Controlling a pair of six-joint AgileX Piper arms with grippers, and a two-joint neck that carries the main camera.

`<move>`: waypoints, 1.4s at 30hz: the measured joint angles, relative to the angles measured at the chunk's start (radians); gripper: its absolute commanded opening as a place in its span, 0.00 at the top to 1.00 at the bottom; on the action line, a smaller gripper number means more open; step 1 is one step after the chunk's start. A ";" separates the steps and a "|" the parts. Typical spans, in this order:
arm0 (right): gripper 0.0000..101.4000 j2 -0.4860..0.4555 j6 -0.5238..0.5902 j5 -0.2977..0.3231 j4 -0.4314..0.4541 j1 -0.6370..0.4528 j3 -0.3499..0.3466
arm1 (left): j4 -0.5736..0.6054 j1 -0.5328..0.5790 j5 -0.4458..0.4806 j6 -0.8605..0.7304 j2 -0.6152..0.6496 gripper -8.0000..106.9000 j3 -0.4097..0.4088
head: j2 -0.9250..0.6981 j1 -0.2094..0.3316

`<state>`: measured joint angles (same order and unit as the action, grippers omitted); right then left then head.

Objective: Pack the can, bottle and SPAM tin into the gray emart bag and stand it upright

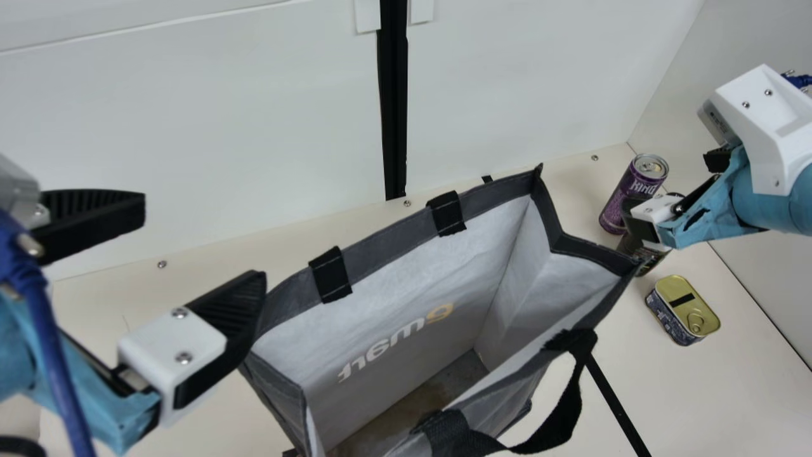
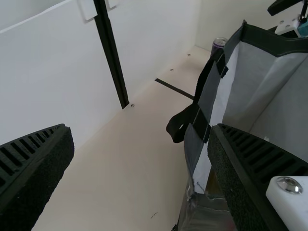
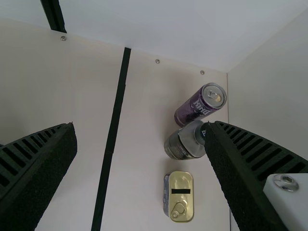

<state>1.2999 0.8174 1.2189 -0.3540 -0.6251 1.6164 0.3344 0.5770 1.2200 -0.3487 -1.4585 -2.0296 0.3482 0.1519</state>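
Observation:
In the main view my left gripper (image 1: 204, 243) is open, its nearer finger beside the left rim of the gray bag (image 1: 392, 251), which stands with its mouth spread. The open left gripper (image 2: 140, 139) has one finger in front of the bag (image 2: 260, 72) in its wrist view. My right gripper (image 1: 674, 185) is open over the right side, partly hiding the bottle (image 1: 648, 255). The purple can (image 1: 625, 197) stands behind the bottle; the SPAM tin (image 1: 685, 308) lies in front. Between the open right gripper's fingers (image 3: 144, 139) nothing is held; can (image 3: 195, 109), bottle (image 3: 183, 143) and tin (image 3: 180, 195) form a row.
White walls (image 1: 222, 127) rise behind and at the right of the cream table (image 1: 748, 381). A black tape strip (image 3: 113, 130) runs along the tabletop. One black handle (image 1: 558, 419) of the bag hangs outward at its front.

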 measured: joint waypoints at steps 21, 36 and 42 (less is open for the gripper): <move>0.06 0.000 0.000 0.000 0.000 0.000 0.000 | -0.028 0.159 0.000 0.019 -0.120 0.15 -0.089 | -0.002 0.000; 0.06 0.000 0.000 0.000 0.000 0.000 0.000 | -0.024 0.211 0.000 0.023 -0.225 0.15 -0.172 | 0.000 0.000; 0.06 0.000 0.000 0.000 0.000 0.000 0.000 | -0.026 0.218 0.000 0.018 -0.265 0.15 -0.193 | -0.002 0.000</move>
<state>1.2999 0.8174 1.2189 -0.3540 -0.6251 1.6164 0.3084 0.7947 1.2198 -0.3302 -1.7238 -2.2223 0.3467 0.1519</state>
